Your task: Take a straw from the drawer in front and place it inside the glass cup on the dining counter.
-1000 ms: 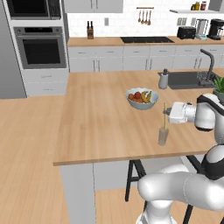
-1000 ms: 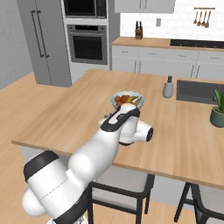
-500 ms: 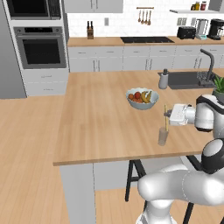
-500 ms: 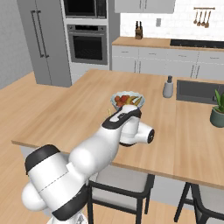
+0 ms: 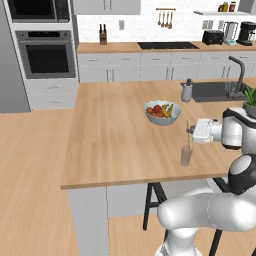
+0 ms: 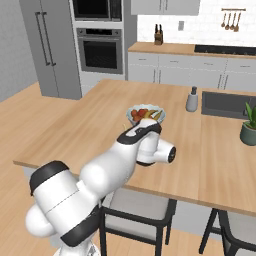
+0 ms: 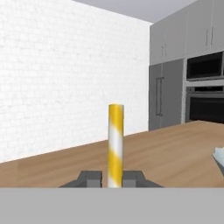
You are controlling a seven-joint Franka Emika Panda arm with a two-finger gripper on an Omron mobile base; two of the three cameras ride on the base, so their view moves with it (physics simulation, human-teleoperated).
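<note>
The glass cup (image 5: 186, 156) stands near the front right edge of the wood-topped dining counter (image 5: 115, 135). Right above it the straw (image 5: 188, 131) is held upright, and its lower end reaches the cup's mouth. How deep it goes I cannot tell. My gripper (image 5: 192, 131) is shut on the straw from the right, level with its middle. In the hand view the straw (image 7: 115, 140) looks yellow and white striped and rises between the two fingertips of the gripper (image 7: 114, 179). In the right base view my arm hides the cup and the gripper. The drawer is out of view.
A fruit bowl (image 5: 162, 112) sits just behind the cup, also the fruit bowl (image 6: 145, 113). A dispenser bottle (image 5: 187, 91) stands beside the sink (image 5: 215, 90) at the back right. A potted plant (image 6: 248, 127) is on the counter's right side. Dark stools (image 5: 155, 200) stand under the front edge.
</note>
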